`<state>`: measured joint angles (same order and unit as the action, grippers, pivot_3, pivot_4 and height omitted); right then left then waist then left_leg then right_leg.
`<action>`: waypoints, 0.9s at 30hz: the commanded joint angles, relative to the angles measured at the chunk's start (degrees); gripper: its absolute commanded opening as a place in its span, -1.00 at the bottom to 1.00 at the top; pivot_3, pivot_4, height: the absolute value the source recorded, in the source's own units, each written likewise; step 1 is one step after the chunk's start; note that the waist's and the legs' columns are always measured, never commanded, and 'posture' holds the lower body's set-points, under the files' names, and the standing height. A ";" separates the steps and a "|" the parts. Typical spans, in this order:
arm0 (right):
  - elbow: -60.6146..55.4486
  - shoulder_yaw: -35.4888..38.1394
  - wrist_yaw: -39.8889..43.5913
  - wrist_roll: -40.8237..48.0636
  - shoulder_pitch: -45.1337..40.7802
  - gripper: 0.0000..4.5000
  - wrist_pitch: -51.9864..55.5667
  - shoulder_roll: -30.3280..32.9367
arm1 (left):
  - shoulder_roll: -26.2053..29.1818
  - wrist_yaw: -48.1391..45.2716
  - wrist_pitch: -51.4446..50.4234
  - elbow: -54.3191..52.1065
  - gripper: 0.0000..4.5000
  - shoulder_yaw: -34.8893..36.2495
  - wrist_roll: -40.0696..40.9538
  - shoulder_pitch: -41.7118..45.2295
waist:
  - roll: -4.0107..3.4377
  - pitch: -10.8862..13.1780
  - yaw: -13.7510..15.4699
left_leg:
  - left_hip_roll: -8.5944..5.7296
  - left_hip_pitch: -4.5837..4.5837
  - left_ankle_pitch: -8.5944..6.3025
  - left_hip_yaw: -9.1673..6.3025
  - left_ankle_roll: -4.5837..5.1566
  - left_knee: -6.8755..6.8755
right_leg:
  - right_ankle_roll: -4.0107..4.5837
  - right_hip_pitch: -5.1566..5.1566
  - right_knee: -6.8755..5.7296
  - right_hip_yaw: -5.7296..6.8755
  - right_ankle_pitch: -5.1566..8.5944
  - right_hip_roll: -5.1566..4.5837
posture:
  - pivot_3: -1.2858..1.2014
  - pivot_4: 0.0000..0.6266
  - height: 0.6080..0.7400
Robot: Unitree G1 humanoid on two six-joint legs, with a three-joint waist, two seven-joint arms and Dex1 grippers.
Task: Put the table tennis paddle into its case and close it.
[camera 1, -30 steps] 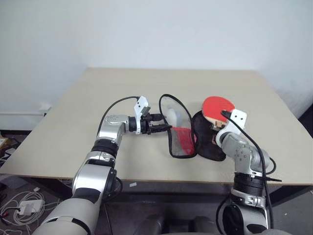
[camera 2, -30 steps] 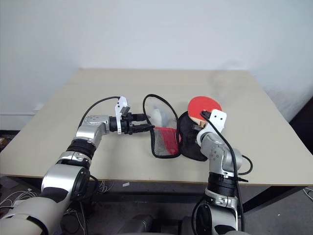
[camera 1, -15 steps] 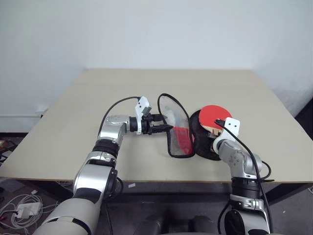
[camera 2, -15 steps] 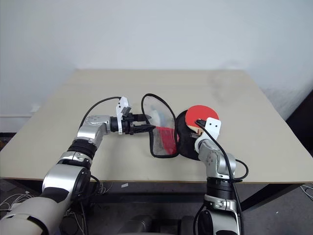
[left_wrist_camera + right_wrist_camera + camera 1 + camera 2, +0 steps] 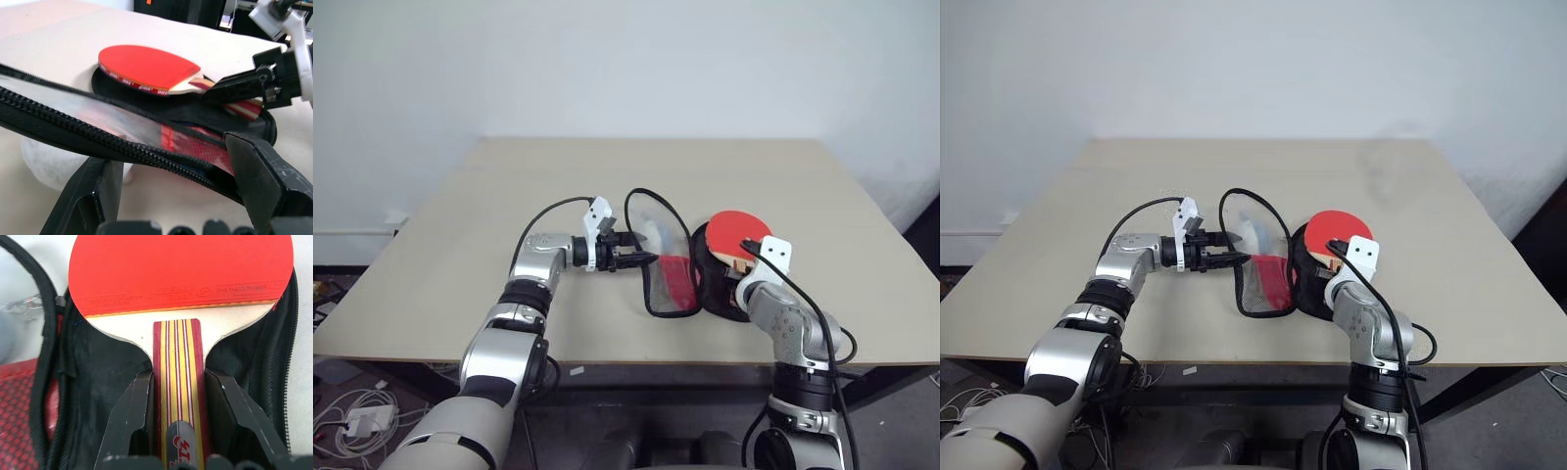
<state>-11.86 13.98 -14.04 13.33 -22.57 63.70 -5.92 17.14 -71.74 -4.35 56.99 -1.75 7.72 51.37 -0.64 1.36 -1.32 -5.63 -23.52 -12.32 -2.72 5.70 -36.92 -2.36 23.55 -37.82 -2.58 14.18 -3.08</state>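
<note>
1. Holding the paddle [image 5: 181, 269] by its handle, our right gripper [image 5: 178, 396] has both fingers clamped against the striped wood, and the red face sits over the black half of the case [image 5: 720, 294], at the table's near right.
2. We keep the clear flap [image 5: 668, 257] raised on the left: the zipper edge runs between the spread fingers of our left gripper [image 5: 641, 259]. We cannot tell whether they touch it, but they are wide apart and not pinching.
3. We judge the insertion as partly done. The blade lies over the black half, yet in the left wrist view it tilts up from the fabric rather than lying flat, and the handle is in our grip, not yet settled in the case's narrow neck.
4. What is left for us: seat the paddle flat in the black half, let go of the handle, fold the clear flap over it, and run the zipper shut.
5. The table [image 5: 509, 186] bears the case well near its front edge.
</note>
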 commanded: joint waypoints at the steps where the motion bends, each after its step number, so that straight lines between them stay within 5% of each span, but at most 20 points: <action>1: -3.79 0.05 -0.05 -0.13 -0.35 -0.50 0.54 0.17 | -0.17 -0.22 0.96 -0.30 0.51 0.35 0.21 2.72 | 0.00 0.00 0.00 | 0.00 0.00 0.00 0.00 0.00 0.00 | 0.00 0.00 0.00 0.00 0.00 0.00 | 0.03 -1.00 1.00; 27: -2.59 -2.26 1.26 -0.70 -0.02 -0.50 0.57 -1.63 | -0.51 -0.32 2.39 2.76 0.51 0.48 -0.25 4.50 | 0.01 -0.01 -0.16 | 0.01 0.01 -0.02 -0.01 0.03 0.00 | 0.00 0.01 -0.01 0.01 0.00 0.02 | 0.03 -1.00 1.00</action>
<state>-11.97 12.76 -13.54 12.16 -20.88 63.99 -7.16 16.43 -71.76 -3.08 60.41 -1.74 7.47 53.51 -0.63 1.35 -1.47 -5.61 -23.51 -12.34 -2.73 5.74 -36.92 -2.36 23.56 -37.83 -2.57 14.18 -3.05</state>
